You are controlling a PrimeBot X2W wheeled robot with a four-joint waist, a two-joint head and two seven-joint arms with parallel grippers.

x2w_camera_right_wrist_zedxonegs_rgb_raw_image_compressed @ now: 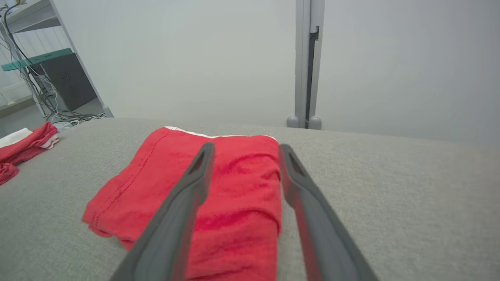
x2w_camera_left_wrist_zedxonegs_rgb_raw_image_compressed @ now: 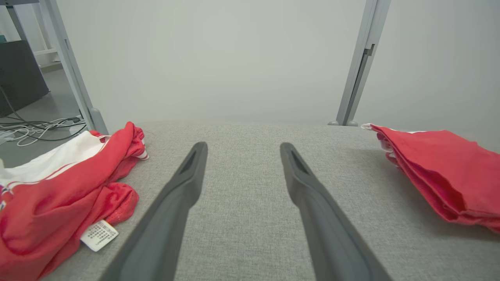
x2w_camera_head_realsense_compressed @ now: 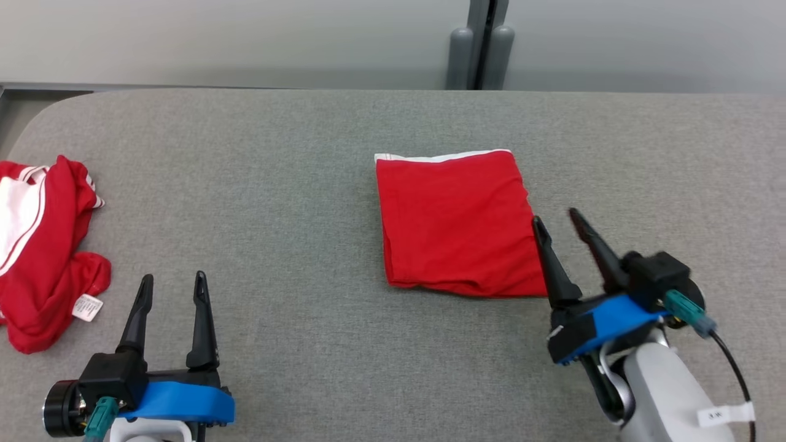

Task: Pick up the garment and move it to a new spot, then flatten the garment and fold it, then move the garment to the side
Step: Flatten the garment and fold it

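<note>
Seeing right gripper [x2w_camera_head_realsense_compressed: 556, 216] with its two long dark fingers spread apart and nothing pinched between them: open, empty. In the right wrist view that gripper [x2w_camera_right_wrist_zedxonegs_rgb_raw_image_compressed: 246, 146] sits over the right edge of the folded red cloth garment [x2w_camera_right_wrist_zedxonegs_rgb_raw_image_compressed: 136, 187]. One finger lies across the fabric and the other runs along the edge over bare bench. Can't tell if either finger touches the cloth. Left gripper [x2w_camera_head_realsense_compressed: 174, 277] is parked at lower left, fingers wide apart, holding nothing. Its own wrist view shows the gripper [x2w_camera_left_wrist_zedxonegs_rgb_raw_image_compressed: 243, 146] over bare surface, between the two pieces of clothing and well apart from both. The folded red cloth garment [x2w_camera_head_realsense_compressed: 457, 224] lies flat as a neat rectangle near the middle of the grey fabric-covered bench [x2w_camera_head_realsense_compressed: 276, 215], a bit right of centre. A thin white trim shows along its far edge, and its stacked folded layers show from the side in the left wrist view [x2w_camera_left_wrist_zedxonegs_rgb_raw_image_compressed: 437, 168]. A crumpled red-and-white garment [x2w_camera_head_realsense_compressed: 43, 245] is bunched at the bench's left edge, with its white care label [x2w_camera_head_realsense_compressed: 87, 307] turned up on the near side. It also shows in both wrist views [x2w_camera_left_wrist_zedxonegs_rgb_raw_image_compressed: 58, 195] [x2w_camera_right_wrist_zedxonegs_rgb_raw_image_compressed: 23, 144]. Behind the bench is a pale wall with a grey vertical post [x2w_camera_head_realsense_compressed: 479, 43].
</note>
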